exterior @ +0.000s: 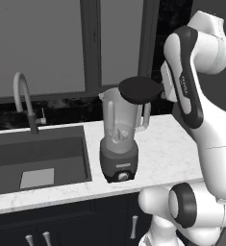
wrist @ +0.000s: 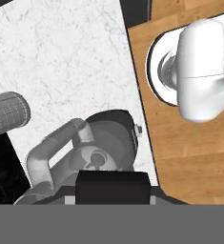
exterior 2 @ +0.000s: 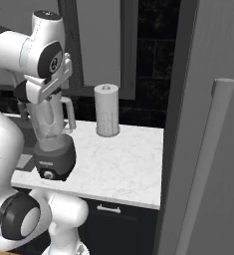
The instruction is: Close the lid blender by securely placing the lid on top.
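The blender stands on the white counter, a clear jar with a side handle on a dark grey base with a knob. The black round lid hovers just above the jar's right rim, offset to the right and not seated. My gripper is shut on the lid's right edge, partly hidden by my forearm. From the right base view my hand sits directly over the jar. In the hand view the lid is a dark block at the bottom, with the open jar below it.
A sink with a curved faucet lies left of the blender. A white paper towel roll stands at the back of the counter. A tall grey panel with a long handle rises on the right.
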### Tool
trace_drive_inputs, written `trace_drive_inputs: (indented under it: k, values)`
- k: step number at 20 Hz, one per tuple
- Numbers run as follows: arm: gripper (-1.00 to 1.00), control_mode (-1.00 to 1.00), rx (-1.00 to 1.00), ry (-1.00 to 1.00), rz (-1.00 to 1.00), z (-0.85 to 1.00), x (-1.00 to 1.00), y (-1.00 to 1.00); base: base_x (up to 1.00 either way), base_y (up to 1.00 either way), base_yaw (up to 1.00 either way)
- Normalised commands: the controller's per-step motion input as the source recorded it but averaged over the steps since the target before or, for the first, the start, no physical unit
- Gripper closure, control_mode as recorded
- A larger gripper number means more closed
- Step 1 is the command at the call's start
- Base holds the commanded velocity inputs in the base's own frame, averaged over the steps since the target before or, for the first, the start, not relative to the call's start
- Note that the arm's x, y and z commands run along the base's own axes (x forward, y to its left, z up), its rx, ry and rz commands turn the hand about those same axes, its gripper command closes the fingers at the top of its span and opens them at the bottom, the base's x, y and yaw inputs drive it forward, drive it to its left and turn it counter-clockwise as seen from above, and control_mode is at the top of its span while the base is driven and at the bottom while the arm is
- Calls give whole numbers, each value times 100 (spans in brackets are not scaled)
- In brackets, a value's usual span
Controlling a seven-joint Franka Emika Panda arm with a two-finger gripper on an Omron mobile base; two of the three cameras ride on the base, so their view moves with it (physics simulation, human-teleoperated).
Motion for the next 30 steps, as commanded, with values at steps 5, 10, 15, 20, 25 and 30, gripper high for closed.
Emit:
trace_drive_inputs:
  k: [5,10,15,20,25,30]
  values:
    - [100,-100,0,0,-3,0,23,23,0,0,0]
    - [100,-100,0,3,-5,0,31,21,0,0,0]
    - [100,-100,0,3,-4,-2,29,19,0,0,0]
    - [100,-100,0,4,-5,-12,22,3,0,0,0]
    - [100,-100,0,1,-8,-16,15,0,0,0,0]
    - [100,-100,0,0,-7,-15,18,0,0,0,0]
